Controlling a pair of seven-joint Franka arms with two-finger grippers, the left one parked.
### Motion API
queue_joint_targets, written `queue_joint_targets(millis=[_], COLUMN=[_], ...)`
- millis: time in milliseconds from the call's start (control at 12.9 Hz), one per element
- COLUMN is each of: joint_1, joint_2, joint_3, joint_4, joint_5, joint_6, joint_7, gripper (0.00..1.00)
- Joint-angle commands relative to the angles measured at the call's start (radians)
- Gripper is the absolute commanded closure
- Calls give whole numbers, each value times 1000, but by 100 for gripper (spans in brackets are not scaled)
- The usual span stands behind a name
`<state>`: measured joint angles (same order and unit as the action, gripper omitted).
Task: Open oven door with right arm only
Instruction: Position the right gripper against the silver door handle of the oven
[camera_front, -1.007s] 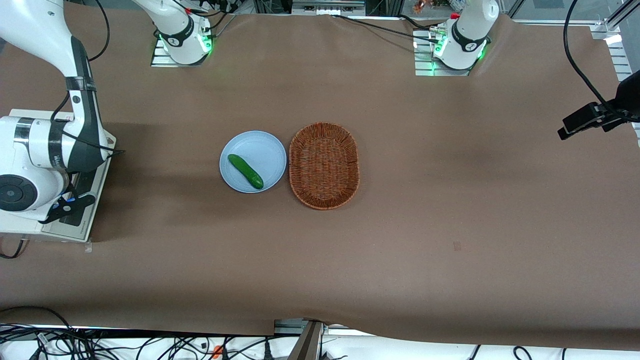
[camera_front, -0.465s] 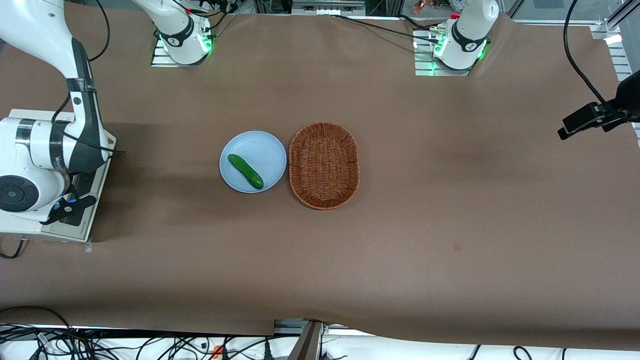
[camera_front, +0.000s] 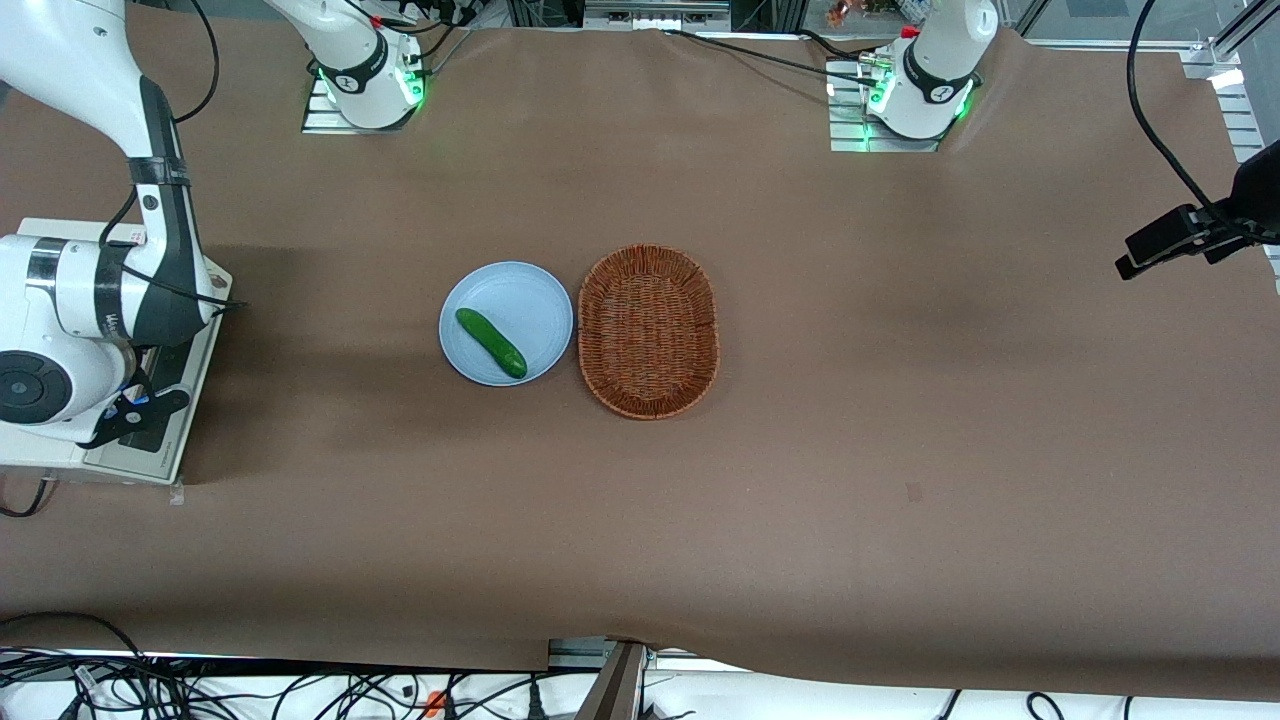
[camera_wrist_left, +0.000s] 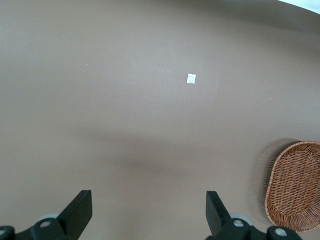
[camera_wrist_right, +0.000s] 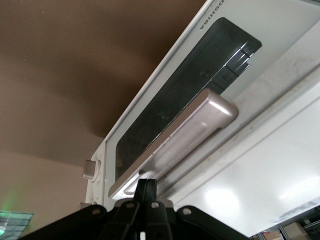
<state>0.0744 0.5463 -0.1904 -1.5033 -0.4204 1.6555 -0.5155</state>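
Note:
The cream-white oven stands at the working arm's end of the table, mostly covered in the front view by the right arm. Its black gripper hangs over the oven's front edge. In the right wrist view the oven door shows its dark glass window and silver bar handle. The gripper is shut with nothing between its fingers, and the paired fingertips rest against one end of the handle. Whether the door is ajar cannot be told.
A blue plate carrying a green cucumber sits mid-table. Beside it is an oval wicker basket, which also appears in the left wrist view. A black gripper juts in at the parked arm's end.
The right arm's wrist has shifted very slightly over the oven. The plate, cucumber and basket have not moved.

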Motion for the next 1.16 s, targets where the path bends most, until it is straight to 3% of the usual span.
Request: queue_joint_targets(millis=[0,387,697,1085], joint_1=[-7,-5,4,15], joint_2=[-5,9,24,50], joint_3=[5,5,8,11], joint_4=[-20,-20,-9,-9], joint_5=[-12,0,77,121], joint_6=[27,43,47,82], joint_7=[-12,-3,14,48], gripper=[100,100,100,100])
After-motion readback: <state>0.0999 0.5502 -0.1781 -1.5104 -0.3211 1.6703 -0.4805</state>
